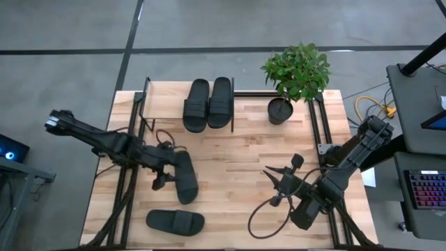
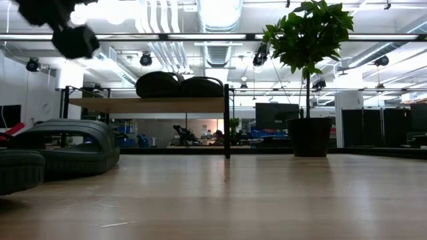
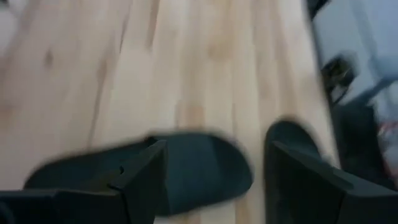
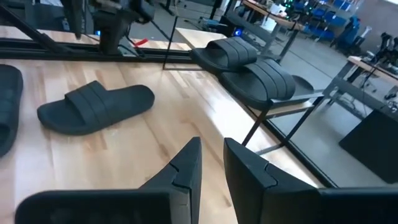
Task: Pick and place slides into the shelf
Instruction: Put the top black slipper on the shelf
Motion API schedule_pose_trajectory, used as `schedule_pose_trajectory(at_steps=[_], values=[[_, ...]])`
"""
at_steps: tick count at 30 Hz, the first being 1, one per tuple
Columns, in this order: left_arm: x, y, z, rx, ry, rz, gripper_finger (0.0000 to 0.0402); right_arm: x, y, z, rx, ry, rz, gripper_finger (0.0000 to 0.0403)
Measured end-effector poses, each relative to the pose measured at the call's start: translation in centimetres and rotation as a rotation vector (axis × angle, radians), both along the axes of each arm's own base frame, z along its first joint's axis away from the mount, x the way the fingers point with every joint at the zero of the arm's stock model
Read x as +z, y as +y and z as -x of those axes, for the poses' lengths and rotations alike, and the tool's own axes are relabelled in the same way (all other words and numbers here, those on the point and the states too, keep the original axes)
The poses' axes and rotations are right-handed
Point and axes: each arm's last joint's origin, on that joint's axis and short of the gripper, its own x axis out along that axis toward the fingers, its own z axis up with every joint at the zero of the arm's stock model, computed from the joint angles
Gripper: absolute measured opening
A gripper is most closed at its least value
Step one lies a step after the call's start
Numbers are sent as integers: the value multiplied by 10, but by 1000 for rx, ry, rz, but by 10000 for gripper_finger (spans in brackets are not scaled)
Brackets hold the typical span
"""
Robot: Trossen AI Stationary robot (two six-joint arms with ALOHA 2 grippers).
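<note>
Two black slides (image 1: 207, 104) lie side by side on the light-wood shelf (image 1: 244, 104) at the table's far side; the low view shows them on its board (image 2: 179, 85). A third slide (image 1: 185, 176) lies on the table at the left, and a fourth slide (image 1: 174, 222) lies near the front edge. My left gripper (image 1: 162, 180) is open and hovers above the third slide's left side, well clear of it in the low view (image 2: 67, 33). The third slide shows below and between the fingers in the left wrist view (image 3: 186, 168). My right gripper (image 4: 212, 143) is empty at the right, shut but for a narrow gap.
A potted plant (image 1: 296, 77) stands on the table, well to the right of the shelf, in a black pot (image 1: 280, 111). Black frame rails (image 1: 125, 174) run along the table's left and right sides (image 1: 322, 132). Bare wood (image 1: 237, 160) lies between the two arms.
</note>
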Motion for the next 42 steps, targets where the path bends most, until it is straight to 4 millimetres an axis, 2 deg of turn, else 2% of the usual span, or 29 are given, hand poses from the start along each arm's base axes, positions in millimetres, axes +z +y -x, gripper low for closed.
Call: schedule_pose_trajectory(at_steps=[12,18,23,27,32,42], values=[[-37,-9,-20,-56,284,-24,262,0,0,0,13,25,35,58],[-53,-4,-25,-37,396,-78,262,0,0,0,18,38,57,58],[-57,3,-30,-51,412,-84,262,0,0,0,20,41,63,57],[-60,6,-34,-85,418,-24,262,0,0,0,25,50,76,59],[-63,7,-40,-121,385,-1,262,0,0,0,27,53,79,56],[-81,5,-49,-177,461,42,262,0,0,0,27,55,82,57]])
